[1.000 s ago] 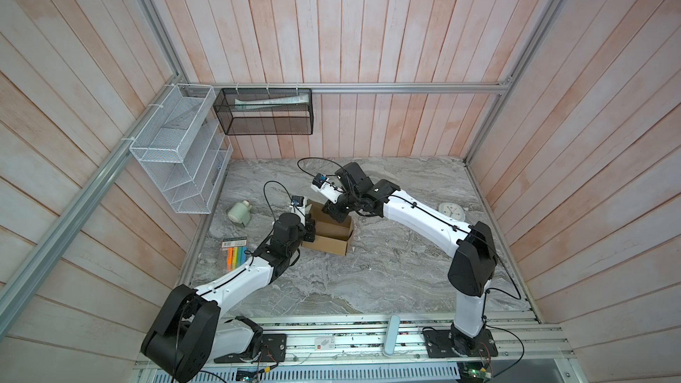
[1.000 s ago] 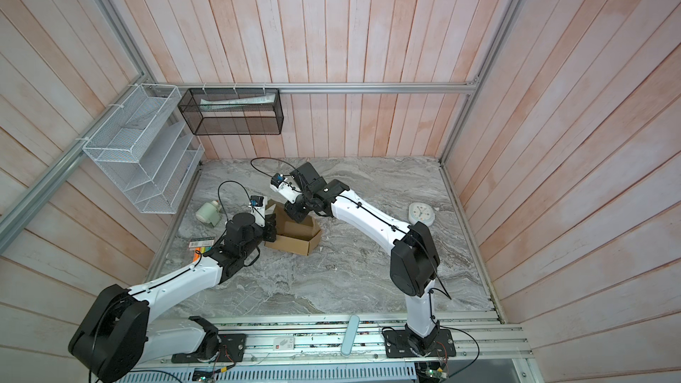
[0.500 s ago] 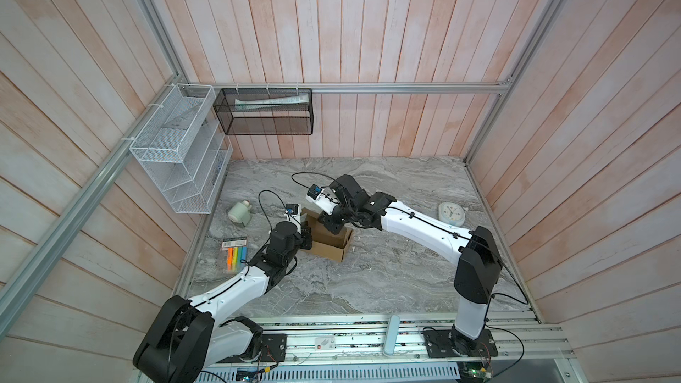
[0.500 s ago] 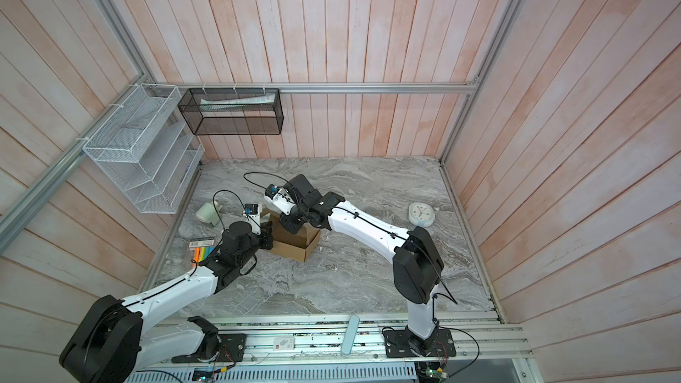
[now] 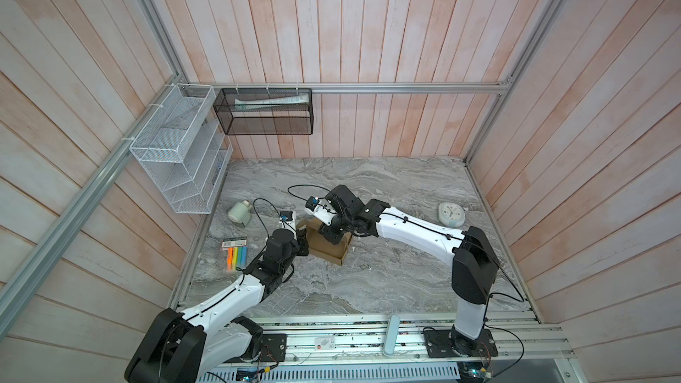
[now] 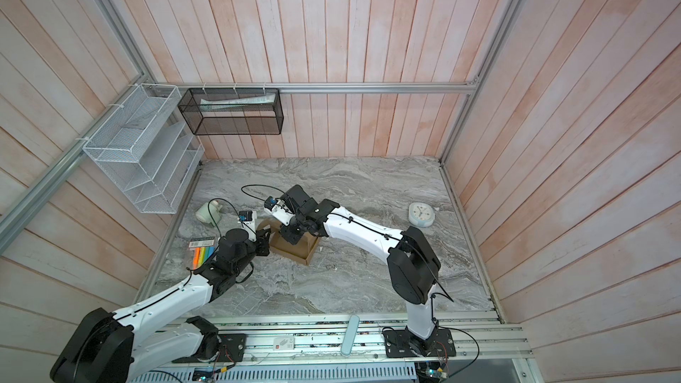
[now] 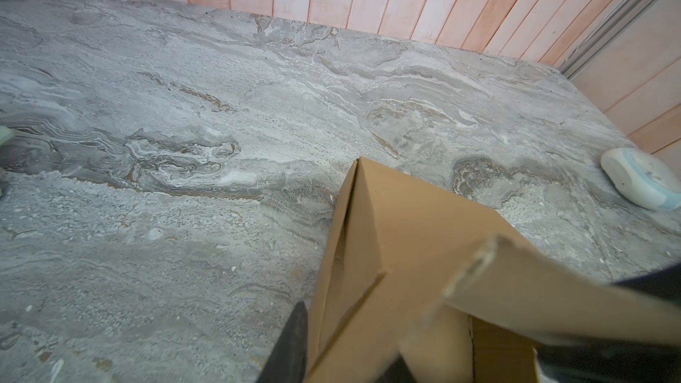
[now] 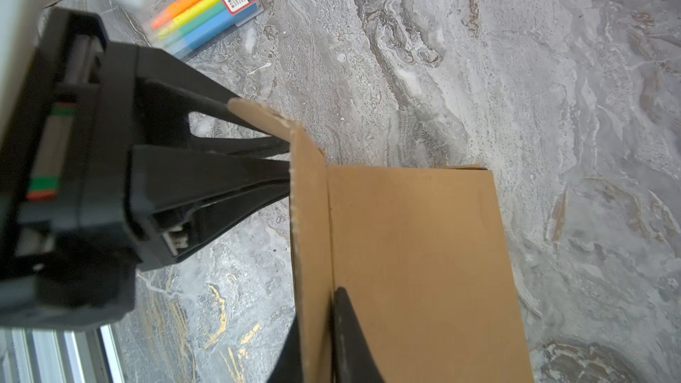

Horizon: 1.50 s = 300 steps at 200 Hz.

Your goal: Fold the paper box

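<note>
Paper box (image 5: 326, 254) partly under right hand (image 5: 331, 239)

both top views high above the front edge of the grey marble-patterned desk (image 5: 387, 289), looking down, distant, sharing it whole, left wrist view close on the brown cardboard box (image 7: 405, 222), facing the back right corner, right wrist view close above it, facing the left edge

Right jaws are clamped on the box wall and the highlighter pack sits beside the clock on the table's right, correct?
No: the highlighter pack lies left on the table, far from the clock; both top views show it. Jaws of the right gripper clamp the paper box wall.
</note>
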Each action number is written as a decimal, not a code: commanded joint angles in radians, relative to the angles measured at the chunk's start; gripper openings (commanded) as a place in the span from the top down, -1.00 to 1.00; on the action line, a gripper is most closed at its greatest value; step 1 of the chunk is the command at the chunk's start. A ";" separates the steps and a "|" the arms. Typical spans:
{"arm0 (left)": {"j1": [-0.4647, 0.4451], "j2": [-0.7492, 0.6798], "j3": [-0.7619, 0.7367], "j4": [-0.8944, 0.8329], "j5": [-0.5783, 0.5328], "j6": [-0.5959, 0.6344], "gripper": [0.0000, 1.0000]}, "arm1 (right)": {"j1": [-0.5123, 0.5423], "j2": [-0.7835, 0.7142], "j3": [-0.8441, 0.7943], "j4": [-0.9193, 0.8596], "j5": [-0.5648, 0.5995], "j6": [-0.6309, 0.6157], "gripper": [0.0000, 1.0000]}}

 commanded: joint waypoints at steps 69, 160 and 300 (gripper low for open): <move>0.000 -0.196 -0.018 -0.159 -0.103 -0.088 0.34 | 0.012 0.005 -0.075 -0.003 0.012 0.047 0.54; 0.088 -0.181 0.121 -0.255 -0.017 -0.045 0.16 | 0.012 -0.121 -0.201 0.167 0.000 0.166 0.03; 0.140 0.112 0.404 -0.343 0.285 0.070 0.13 | -0.051 -0.454 -0.470 0.292 0.260 0.558 -0.20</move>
